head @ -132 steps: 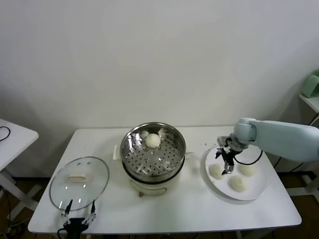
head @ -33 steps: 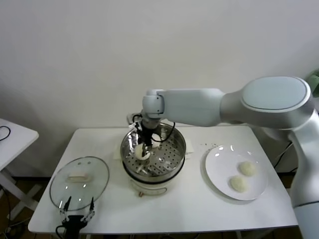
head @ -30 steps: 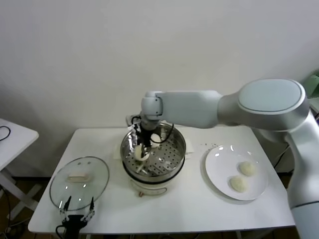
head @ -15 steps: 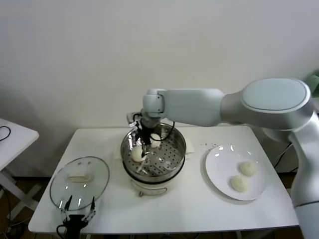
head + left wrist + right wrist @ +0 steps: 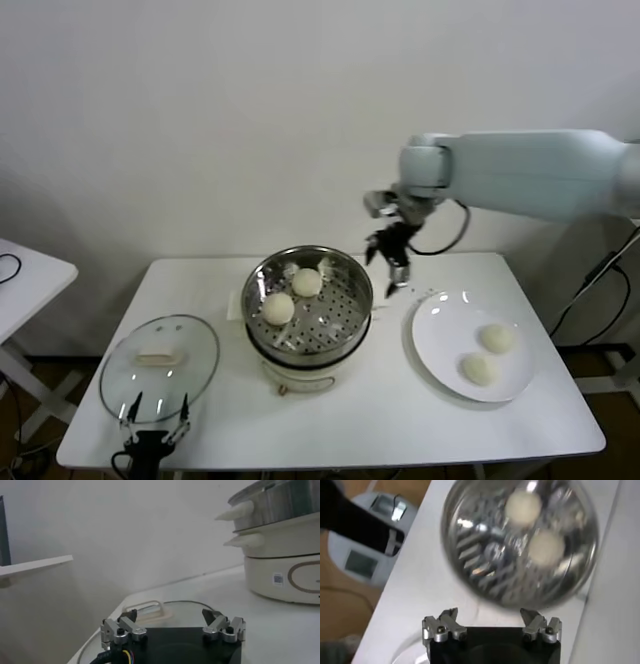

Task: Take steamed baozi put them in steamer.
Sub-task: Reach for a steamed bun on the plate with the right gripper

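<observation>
The steamer stands mid-table on its white cooker base, with two steamed baozi inside. Two more baozi lie on the white plate to the right. My right gripper hangs open and empty in the air between steamer and plate. Its wrist view looks down on the steamer and both baozi, beyond its open gripper. My left gripper is parked open at the table's front left.
A round glass lid with a white handle lies flat at the front left, just beyond the left gripper. From there the cooker base shows farther off. A second table edge is at the far left.
The right gripper let go of a baozi in the steamer, opened, rose and swung right toward the plate. The steamer now holds two baozi. The left arm stayed still.
</observation>
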Motion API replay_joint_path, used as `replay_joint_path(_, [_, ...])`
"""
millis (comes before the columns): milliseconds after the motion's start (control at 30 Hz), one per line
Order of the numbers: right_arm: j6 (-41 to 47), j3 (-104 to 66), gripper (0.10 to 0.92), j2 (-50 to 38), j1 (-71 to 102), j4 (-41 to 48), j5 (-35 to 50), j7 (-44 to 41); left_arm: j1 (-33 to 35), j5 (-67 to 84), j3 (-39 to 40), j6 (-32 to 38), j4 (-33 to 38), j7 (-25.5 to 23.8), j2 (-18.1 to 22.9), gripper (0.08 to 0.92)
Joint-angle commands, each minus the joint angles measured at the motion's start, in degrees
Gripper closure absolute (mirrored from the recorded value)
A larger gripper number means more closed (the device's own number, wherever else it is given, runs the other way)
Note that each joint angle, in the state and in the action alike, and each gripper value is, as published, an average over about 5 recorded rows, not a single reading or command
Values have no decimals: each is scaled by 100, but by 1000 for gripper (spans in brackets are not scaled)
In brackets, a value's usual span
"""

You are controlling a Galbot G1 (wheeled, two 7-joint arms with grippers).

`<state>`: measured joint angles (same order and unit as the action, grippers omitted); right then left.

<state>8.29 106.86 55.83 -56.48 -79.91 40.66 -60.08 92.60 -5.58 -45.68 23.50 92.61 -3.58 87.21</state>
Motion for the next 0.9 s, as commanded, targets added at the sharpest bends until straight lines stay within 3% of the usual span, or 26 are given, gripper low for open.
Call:
replay_joint_path(33, [-37,446,203,-1974,416,-684,-1663,317,13,6,-4,8,2,1,30,177])
replay_joint_path(300, [203,-447,203,-2436,1967,-348,-2479,753,19,-1,-63,16,-40,7,62,177])
replay_joint_path(900, [280,-1883,203,-2336,3509,258,-2826,944,79,-127,-97,34,-78,17,93,177])
